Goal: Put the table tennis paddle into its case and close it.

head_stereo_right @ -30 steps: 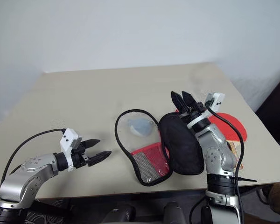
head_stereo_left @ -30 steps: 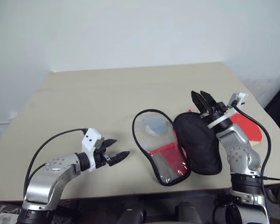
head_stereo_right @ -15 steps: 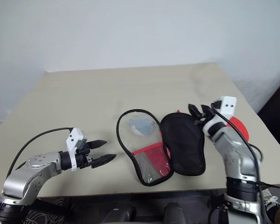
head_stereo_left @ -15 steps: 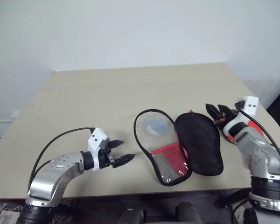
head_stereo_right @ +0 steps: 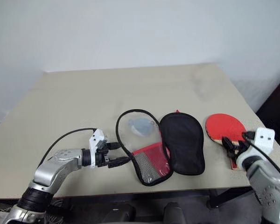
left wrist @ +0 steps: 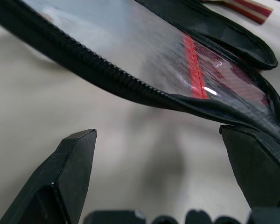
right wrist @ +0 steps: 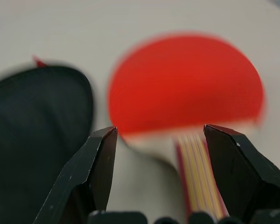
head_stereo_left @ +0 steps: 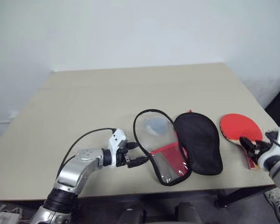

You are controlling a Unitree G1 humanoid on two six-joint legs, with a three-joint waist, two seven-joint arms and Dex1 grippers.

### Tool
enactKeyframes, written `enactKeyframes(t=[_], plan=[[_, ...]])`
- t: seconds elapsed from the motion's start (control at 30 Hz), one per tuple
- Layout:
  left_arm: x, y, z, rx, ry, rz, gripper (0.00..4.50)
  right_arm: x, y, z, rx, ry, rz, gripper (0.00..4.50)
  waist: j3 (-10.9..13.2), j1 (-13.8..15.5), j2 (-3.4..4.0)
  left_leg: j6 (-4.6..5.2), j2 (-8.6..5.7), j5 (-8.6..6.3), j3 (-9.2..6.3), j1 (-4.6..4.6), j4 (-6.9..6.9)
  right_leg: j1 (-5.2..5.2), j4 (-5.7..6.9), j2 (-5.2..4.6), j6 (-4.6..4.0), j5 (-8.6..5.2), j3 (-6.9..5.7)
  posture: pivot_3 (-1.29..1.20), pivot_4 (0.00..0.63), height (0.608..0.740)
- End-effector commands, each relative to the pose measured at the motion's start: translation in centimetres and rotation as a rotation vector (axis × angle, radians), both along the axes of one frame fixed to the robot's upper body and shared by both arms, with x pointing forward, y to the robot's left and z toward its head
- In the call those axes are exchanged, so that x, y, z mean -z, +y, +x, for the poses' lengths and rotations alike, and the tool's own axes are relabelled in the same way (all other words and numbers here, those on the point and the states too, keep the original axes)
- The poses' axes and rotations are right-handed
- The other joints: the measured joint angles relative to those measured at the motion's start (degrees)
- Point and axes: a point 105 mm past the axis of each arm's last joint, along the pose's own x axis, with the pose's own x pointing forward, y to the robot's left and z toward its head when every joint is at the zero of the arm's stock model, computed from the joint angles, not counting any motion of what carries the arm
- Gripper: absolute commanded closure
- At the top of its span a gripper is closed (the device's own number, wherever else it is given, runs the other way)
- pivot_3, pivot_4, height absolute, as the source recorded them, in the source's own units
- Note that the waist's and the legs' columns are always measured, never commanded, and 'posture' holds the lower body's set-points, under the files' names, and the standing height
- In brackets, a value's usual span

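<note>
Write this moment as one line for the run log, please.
case: unzipped, open flat on table | paddle: beside case, not inside | left hand: open at case edge | right hand: open before paddle handle

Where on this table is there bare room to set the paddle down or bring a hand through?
The far half of the beige table, behind the opened red-and-black zip case, is bare, as is the near left corner beside the open left gripper. It is crowded at the near right: case, red-rubber wooden-handled paddle and open right gripper lie close together.
</note>
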Motion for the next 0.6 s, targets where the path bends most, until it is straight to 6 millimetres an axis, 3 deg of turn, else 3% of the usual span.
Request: enactKeyframes(t=[0.03,0.27,0.6], plan=[[-1.0,-0.5,0.6,0.036,-0.046,-0.014,0.0,-0.2,-0.2,-1.0,0.032,-0.019,-0.018,1.31,0.01,0.08,-0.07,0.0,0.01,0.0,0.01,0.01,0.0,0.01,-0.01,0.0,0.0,0.0,-0.01,0.0,0.0,0.74],[-1.2,-0.9,1.1,0.046,-0.051,-0.022,0.0,1.7,-1.1,-1.2,0.062,0.027,-0.013,1.31,0.01,0.1,-0.17,0.04,0.03,-0.03,0.15,0.02,0.01,-0.02,-0.02,0.0,0.04,0.02,0.09,0.0,0.0,0.74],[-1.0,-0.7,0.4,0.024,-0.043,-0.031,0.0,3.3,-1.7,1.0,-0.004,0.093,-0.043,1.31,0.02,0.08,-0.37,0.11,0.07,-0.07,0.37,0.11,0.01,0.01,-0.04,0.0,0.07,0.04,0.23,0.0,0.0,0.74]])
